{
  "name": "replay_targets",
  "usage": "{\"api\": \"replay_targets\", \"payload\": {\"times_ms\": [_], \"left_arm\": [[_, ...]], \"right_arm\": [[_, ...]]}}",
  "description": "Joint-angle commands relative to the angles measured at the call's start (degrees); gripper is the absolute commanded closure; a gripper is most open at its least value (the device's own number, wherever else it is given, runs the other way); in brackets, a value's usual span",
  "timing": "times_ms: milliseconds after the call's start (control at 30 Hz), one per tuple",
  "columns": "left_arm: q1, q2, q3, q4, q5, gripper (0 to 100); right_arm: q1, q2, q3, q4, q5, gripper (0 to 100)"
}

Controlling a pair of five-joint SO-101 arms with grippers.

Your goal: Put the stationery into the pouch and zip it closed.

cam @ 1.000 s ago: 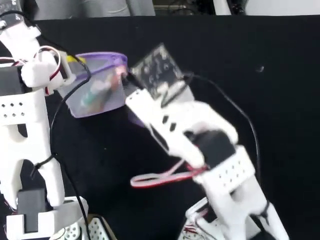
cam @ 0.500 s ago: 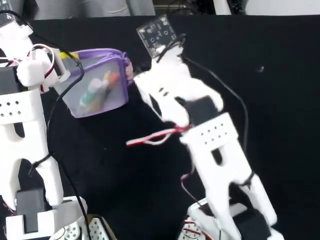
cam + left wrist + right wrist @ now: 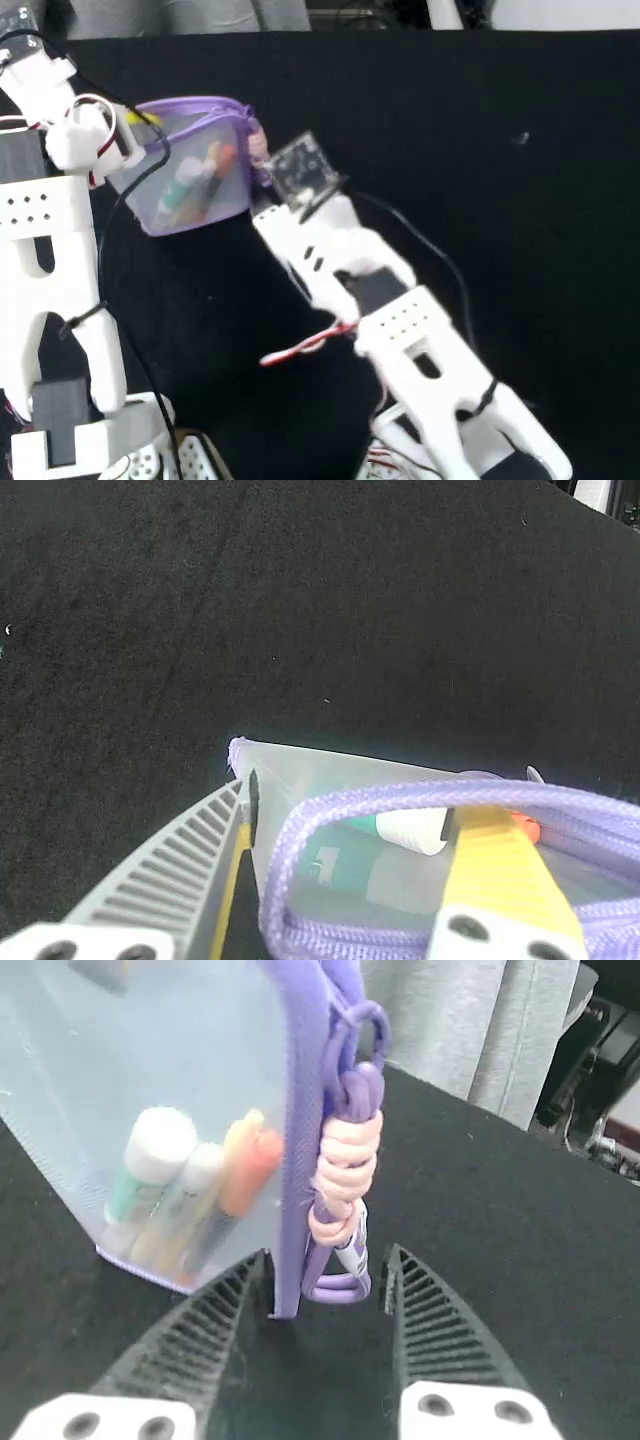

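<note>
Purple-trimmed pouch (image 3: 160,208) hung at the far left, its rim pinched in my left hand (image 3: 360,810), pens (image 3: 200,175) inside. My right hand (image 3: 325,1258) had swung back down to its right end, spread wide around the zip cord (image 3: 345,1190), holding nothing; zipping looked next.

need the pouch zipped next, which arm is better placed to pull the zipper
Right. The right tool, open, straddles the zipper pull; the left tool is clamped on the pouch rim.

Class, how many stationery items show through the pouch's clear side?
4, side by side inside the pouch: a white-capped green one, a pale one and a yellow one in the middle, an orange one by the purple edge. More may be hidden.
</note>
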State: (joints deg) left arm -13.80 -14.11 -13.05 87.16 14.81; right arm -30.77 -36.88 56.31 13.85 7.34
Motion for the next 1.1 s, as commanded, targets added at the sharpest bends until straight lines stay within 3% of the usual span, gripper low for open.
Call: {"api": "replay_targets", "payload": {"times_ms": [0,200,433,600,933,1067], "left_arm": [[-0.13,-1.23,-1.27,1.93,-0.26,69],[-0.13,-4.22,-3.65,6.86,-0.35,69],[3.21,-11.16,-0.57,7.03,-0.35,69],[3.91,-12.92,2.15,7.03,-0.44,69],[2.24,-11.43,7.34,6.95,-9.49,69],[-1.27,-11.34,7.69,6.95,-11.78,79]], "right_arm": [[-0.62,-3.82,4.09,-9.14,0.7,82.5],[-0.53,-5.58,5.23,-10.02,0.7,82.4],[-1.23,-5.85,6.46,-10.11,1.05,82.5],[-1.41,-5.76,9.01,-14.51,6.33,82.5],[-1.05,-5.49,12.26,-20.13,6.77,82.5],[-1.76,-5.49,12.35,-20.13,6.77,82.5]]}}
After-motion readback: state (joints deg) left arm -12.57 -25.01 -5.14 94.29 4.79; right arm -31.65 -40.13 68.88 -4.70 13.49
